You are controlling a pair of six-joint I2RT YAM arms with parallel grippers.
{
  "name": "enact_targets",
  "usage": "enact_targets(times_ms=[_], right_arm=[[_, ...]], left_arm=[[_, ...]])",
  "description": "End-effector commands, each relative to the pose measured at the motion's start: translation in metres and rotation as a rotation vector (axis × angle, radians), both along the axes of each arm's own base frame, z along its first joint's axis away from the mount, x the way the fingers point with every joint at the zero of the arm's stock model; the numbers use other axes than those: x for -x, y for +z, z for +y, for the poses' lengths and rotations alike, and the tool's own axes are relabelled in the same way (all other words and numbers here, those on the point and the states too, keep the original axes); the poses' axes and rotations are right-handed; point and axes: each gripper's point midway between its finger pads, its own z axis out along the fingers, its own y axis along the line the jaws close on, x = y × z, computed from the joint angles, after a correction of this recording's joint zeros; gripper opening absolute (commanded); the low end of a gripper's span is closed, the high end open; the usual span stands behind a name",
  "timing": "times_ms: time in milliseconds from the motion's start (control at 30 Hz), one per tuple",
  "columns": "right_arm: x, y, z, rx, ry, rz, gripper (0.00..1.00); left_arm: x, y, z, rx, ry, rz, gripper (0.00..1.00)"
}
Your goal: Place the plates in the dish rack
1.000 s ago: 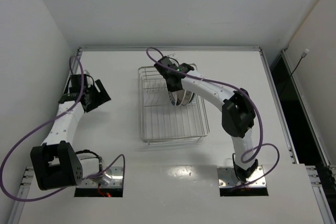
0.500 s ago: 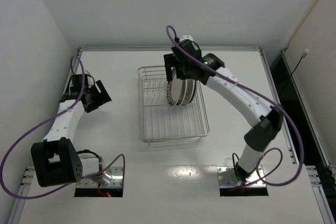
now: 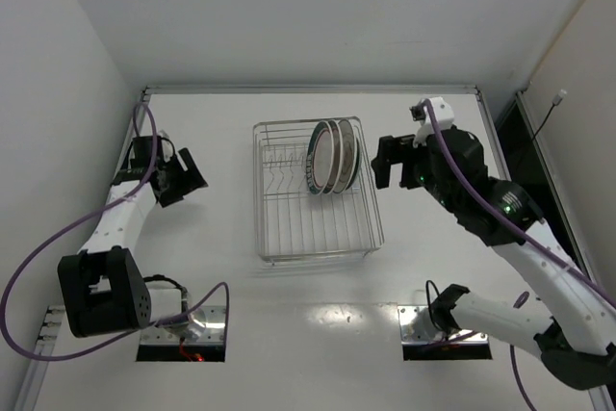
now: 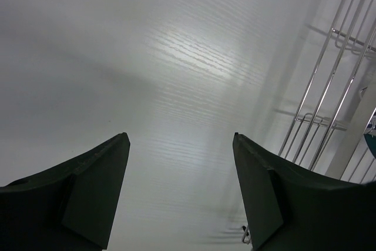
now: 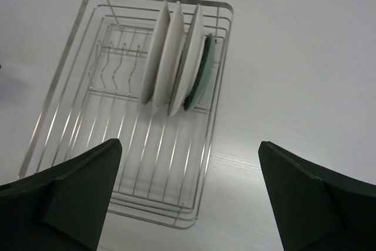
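You have four plates (image 5: 176,57) upright in the dish rack (image 5: 135,163), 12 o'clock end; right fingers (image 5: 70,192) wide, empty, at its 3 o'clock; left fingers (image 4: 82,192) apart, empty, above worktop (image 4: 176,57).

dish rack (image 3: 318,230) on white table (image 3: 223,255)

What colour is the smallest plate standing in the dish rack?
The small plate is teal-green, clearest in the right wrist view.

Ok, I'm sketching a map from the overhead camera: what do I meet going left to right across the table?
From the left: left tool → dish rack, with the plates standing in it → right tool.
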Motion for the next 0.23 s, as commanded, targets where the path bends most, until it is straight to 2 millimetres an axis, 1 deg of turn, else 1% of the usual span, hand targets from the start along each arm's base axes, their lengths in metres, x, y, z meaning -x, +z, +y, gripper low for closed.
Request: enact_targets(times_ms=[0,100,133,200], right_arm=[[-0.012,0.004,-0.014,-0.016,-0.100,-0.076,1.00],[-0.016,-0.008,-0.009,0.011,-0.091,-0.038,1.00],[-0.022,-0.014,-0.009,0.038,-0.101,-0.007,1.00],[-0.026,-0.023,-0.013,0.082,-0.135,0.032,1.00]], left_arm=[[-0.013,0.018,0.001,-0.011,-0.023,-0.075,0.68],[-0.015,0.019,0.002,-0.019,-0.030,-0.086,0.68],[-0.015,0.020,0.000,-0.012,-0.035,-0.088,0.68],[-0.015,0.019,0.001,-0.018,-0.043,-0.088,0.68]])
